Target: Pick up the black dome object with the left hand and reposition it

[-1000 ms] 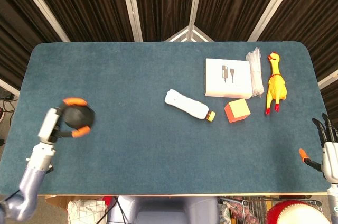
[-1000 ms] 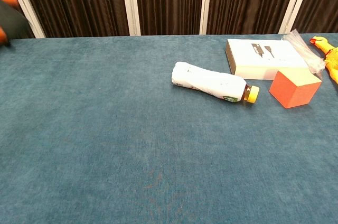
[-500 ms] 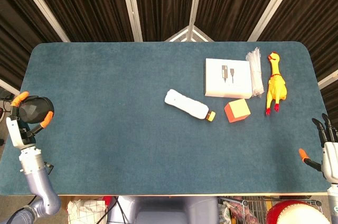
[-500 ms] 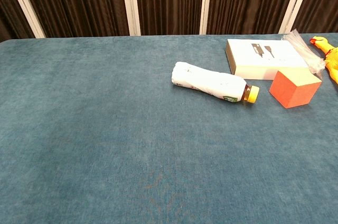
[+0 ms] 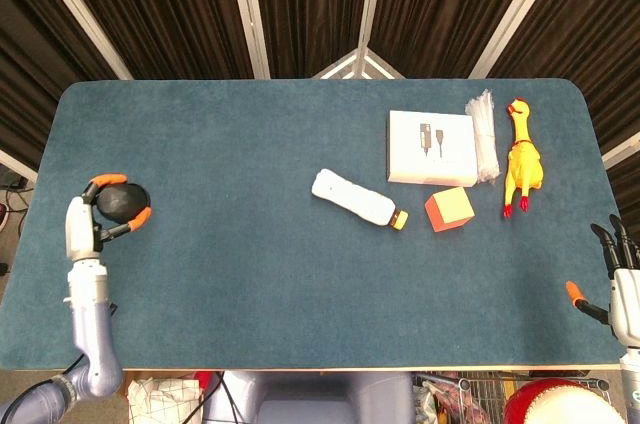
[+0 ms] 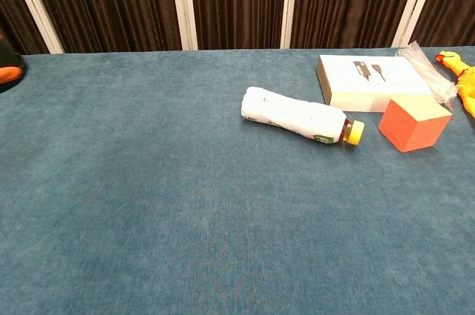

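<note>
The black dome object (image 5: 120,201) is over the table's left edge, held in my left hand (image 5: 97,216), whose orange-tipped fingers wrap around it. In the chest view only a sliver of the dome (image 6: 9,76) and an orange fingertip (image 6: 7,73) show at the far left border. My right hand (image 5: 615,279) hangs off the table's right edge with fingers spread and nothing in it.
A white bottle (image 5: 356,200) with a yellow cap lies mid-table. To its right sit an orange cube (image 5: 449,209), a white box (image 5: 432,147), a bundle of clear plastic (image 5: 483,134) and a yellow rubber chicken (image 5: 522,159).
My left hand swung the dome out past the left edge half a second ago. Now it has come back inward and sits lower over the table's left side. The right hand has not moved.
</note>
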Robot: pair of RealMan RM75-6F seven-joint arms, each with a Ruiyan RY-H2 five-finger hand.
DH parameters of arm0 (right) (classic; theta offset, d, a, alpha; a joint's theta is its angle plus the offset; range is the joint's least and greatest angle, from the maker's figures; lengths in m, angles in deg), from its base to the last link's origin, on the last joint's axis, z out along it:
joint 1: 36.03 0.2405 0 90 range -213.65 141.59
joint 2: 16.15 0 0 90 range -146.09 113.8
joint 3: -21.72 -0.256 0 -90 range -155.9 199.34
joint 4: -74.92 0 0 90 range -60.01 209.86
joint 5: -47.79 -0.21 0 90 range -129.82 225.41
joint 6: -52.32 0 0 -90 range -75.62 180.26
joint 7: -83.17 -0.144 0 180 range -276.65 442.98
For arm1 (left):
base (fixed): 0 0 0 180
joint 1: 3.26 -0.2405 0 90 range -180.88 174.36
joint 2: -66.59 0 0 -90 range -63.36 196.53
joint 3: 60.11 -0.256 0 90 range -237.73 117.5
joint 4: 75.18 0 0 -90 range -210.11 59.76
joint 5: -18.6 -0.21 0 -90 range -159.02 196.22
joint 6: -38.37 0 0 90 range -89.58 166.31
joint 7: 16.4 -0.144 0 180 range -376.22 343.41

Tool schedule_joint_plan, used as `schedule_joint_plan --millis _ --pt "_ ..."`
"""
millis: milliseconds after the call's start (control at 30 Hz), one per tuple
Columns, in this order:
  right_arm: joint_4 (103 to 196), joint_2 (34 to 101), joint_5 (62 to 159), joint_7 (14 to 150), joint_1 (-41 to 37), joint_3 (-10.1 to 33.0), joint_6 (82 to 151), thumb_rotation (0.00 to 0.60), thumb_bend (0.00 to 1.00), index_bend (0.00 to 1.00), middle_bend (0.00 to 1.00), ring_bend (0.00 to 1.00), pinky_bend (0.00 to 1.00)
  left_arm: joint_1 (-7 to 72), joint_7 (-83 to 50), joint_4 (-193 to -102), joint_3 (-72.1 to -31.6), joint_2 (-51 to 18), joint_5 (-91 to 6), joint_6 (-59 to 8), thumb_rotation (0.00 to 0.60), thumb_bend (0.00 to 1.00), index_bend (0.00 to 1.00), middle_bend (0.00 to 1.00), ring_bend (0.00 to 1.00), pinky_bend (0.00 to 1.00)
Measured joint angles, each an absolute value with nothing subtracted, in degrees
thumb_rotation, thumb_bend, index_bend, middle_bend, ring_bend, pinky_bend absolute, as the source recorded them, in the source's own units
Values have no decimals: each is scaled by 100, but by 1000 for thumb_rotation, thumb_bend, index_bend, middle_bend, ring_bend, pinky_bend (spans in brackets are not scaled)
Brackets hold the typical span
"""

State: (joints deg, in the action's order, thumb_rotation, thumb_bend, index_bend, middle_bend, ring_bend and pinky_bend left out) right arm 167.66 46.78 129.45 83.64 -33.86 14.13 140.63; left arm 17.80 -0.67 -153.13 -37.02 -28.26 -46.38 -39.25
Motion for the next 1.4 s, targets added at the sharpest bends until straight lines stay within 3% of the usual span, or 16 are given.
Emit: schedule_joint_plan --millis 300,567,933,1300,1400 --pt "16766 4678 12944 8364 -3386 1413 14063 600 265 148 7 170 176 2193 -546 -15304 -3665 -2955 -4385 -3406 600 451 375 443 426 444" --pt "16766 4678 12944 8364 -3386 1413 14063 600 264 148 7 169 176 2434 -801 -14759 -4011 -3222 -4105 -2591 600 418 363 428 401 427" --pt "16766 4678 12944 8364 -3386 1413 14063 600 265 148 7 170 176 2513 -464 -14121 -4275 -3707 -4558 -2616 600 414 359 388 343 392" --pt "16766 4678 12944 8364 -3386 1413 14063 600 264 148 7 173 188 2607 -1086 -13807 -4466 -3982 -4663 -2643 600 391 335 340 283 329" --pt "16766 4678 12944 8364 -3386 1413 14063 600 264 148 7 179 188 2617 -1183 -13758 -4514 -4019 -4748 -2710 600 373 300 293 217 270"
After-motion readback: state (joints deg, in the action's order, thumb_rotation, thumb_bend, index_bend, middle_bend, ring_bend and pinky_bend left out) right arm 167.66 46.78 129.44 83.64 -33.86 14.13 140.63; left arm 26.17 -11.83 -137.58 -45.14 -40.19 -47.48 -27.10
